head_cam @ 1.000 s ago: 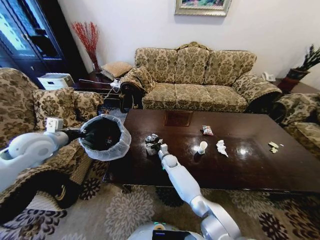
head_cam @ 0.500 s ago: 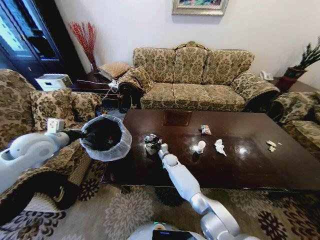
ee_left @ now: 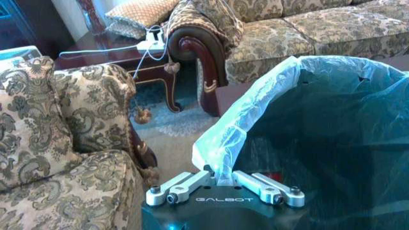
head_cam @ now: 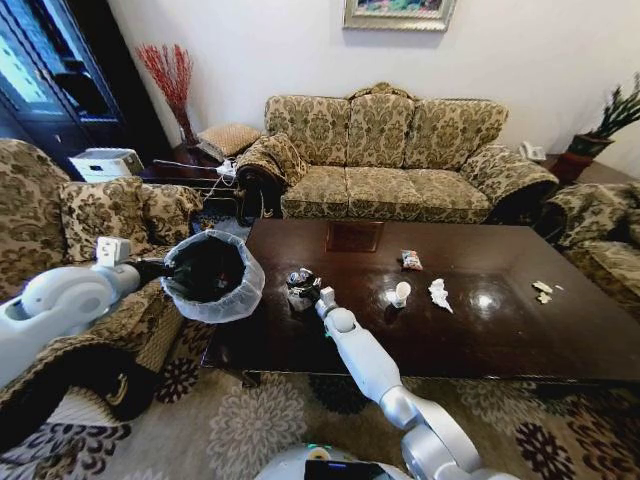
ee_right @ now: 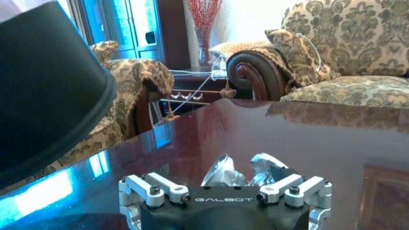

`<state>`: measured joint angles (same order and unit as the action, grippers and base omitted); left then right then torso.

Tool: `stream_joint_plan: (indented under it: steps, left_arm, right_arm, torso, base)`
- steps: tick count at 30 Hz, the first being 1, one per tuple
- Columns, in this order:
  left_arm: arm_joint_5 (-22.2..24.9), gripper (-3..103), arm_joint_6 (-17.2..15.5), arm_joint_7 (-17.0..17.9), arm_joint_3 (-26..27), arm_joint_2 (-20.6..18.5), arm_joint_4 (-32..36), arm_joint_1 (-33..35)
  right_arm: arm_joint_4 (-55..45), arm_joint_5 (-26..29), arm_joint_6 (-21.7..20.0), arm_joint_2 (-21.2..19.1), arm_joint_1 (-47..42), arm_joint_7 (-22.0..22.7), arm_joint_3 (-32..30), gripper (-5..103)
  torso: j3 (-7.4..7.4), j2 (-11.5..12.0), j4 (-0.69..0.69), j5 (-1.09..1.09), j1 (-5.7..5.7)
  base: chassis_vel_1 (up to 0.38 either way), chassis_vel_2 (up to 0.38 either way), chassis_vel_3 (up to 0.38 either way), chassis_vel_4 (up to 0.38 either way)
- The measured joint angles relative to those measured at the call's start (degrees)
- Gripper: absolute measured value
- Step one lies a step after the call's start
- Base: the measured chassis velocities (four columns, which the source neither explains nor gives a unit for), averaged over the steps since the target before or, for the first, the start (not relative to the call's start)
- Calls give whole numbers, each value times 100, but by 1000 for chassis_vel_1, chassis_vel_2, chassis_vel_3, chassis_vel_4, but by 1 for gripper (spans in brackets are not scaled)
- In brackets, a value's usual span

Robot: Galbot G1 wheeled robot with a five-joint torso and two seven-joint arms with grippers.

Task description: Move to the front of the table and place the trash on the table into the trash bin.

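Near the left end of the table point(head_cam: 500, 330), a crumpled silvery wrapper point(head_cam: 300, 279) sits at the tip of the right gripper point(head_cam: 309, 291). Its fingers point(ee_right: 290, 184) are open around that wrapper point(ee_right: 240, 172), as the right wrist view makes plain: the foil bulges up between the two finger links, just above the glossy tabletop point(ee_right: 307, 139). From the head camera the finger gap is too small to judge; that view instead gives the layout. To the right of the gripper lie, in order, a small white cup point(head_cam: 401, 293), a crumpled tissue point(head_cam: 438, 294) and, farther back, a small packet point(head_cam: 411, 260); pale scraps point(head_cam: 544, 290) rest near the table's right end.

Left of the table's left end, the trash bin point(head_cam: 210, 275) hangs tilted, its mouth turned away from the table, carried by the left gripper point(head_cam: 160, 268). The left wrist view shows those fingers point(ee_left: 262, 184) pinched together on the bin's bag-covered rim point(ee_left: 221, 143), with a patterned armchair point(ee_left: 57, 143) alongside. The bin's dark side point(ee_right: 45, 86) also appears in the right wrist view, near the wrapper but apart from it.
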<state>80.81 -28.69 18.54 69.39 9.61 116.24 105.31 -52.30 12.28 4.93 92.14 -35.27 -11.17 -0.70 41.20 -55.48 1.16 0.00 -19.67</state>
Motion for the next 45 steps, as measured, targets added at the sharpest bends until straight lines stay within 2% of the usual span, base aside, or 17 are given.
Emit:
stream_joint_plan:
  steps: [11,12,13,15,17,20,22,23,25,27,30,31,34,37,39,42,45]
  left_arm:
    - [0,0,28,-1,-31,-36,9,13]
    - [0,0,29,-2,-39,-18,17,24]
    - [0,0,29,-2,-39,-18,17,24]
    - [0,0,32,-2,-40,5,22,37]
    - [0,0,34,-1,-41,9,21,39]
    - [-1,0,44,-2,-41,10,16,40]
    - [-1,0,48,-6,-41,8,15,40]
    - [-1,0,54,-8,-41,4,15,44]
    - [-1,0,68,-8,-41,2,19,63]
    - [-1,0,68,-10,-41,1,20,67]
    - [-3,0,75,-11,-46,-27,15,73]
    - [-3,0,75,-11,-46,-27,15,73]
    - [-3,0,83,-15,-51,-72,15,74]
    - [-2,0,90,-17,-54,-87,7,74]
    - [-2,0,92,-19,-56,-88,-2,76]
    - [-2,0,102,-25,-60,-87,-20,77]
    - [-2,0,109,-27,-61,-87,-23,77]
  right_arm:
    - [-54,171,-95,0,-78,-77,81,100]
    - [-40,188,-101,0,-79,-105,93,94]
    - [-40,188,-101,0,-79,-105,93,94]
    - [-9,206,-101,0,-78,-109,103,86]
    - [8,209,-97,0,-74,-109,104,86]
    - [67,212,-82,0,-38,-109,111,74]
    - [100,213,-78,0,-13,-101,114,74]
    - [154,217,-72,0,27,-99,107,66]
    - [277,254,-51,0,119,-108,46,58]
    - [315,278,-51,0,151,-115,38,58]
    - [439,308,-51,0,223,-169,46,46]
    - [439,308,-51,0,223,-169,46,46]
    - [526,352,-53,0,262,-216,62,34]
    - [554,375,-58,0,278,-225,68,27]
    - [555,382,-61,0,279,-225,67,27]
    - [537,397,-66,0,252,-225,58,17]
    - [483,405,-66,0,209,-218,40,17]
  torso:
    - [0,0,-1,0,-1]
    - [0,0,0,0,1]
    - [0,0,0,0,1]
    - [0,0,1,0,1]
    - [0,0,1,0,1]
    - [0,0,0,0,-1]
    - [0,1,-1,0,-1]
    - [1,0,-1,0,-1]
    - [0,0,0,-1,-1]
    - [0,0,0,-4,-1]
    - [0,0,0,-3,-1]
    - [0,0,0,-3,-1]
    - [0,1,-1,0,-1]
    - [0,0,-1,1,-1]
    - [0,0,0,1,0]
    - [0,0,0,0,-1]
    - [0,0,0,0,-1]
  base:
    - [-22,24,25,-19]
    - [0,0,0,0]
    - [0,0,0,0]
    - [0,0,0,0]
    - [0,0,0,0]
    - [0,0,0,0]
    - [0,0,0,0]
    - [0,0,0,0]
    - [0,0,0,0]
    - [0,0,0,0]
    - [0,0,0,0]
    - [0,0,0,0]
    - [0,0,0,0]
    - [0,0,0,0]
    - [0,0,0,0]
    - [0,0,0,0]
    - [0,0,0,0]
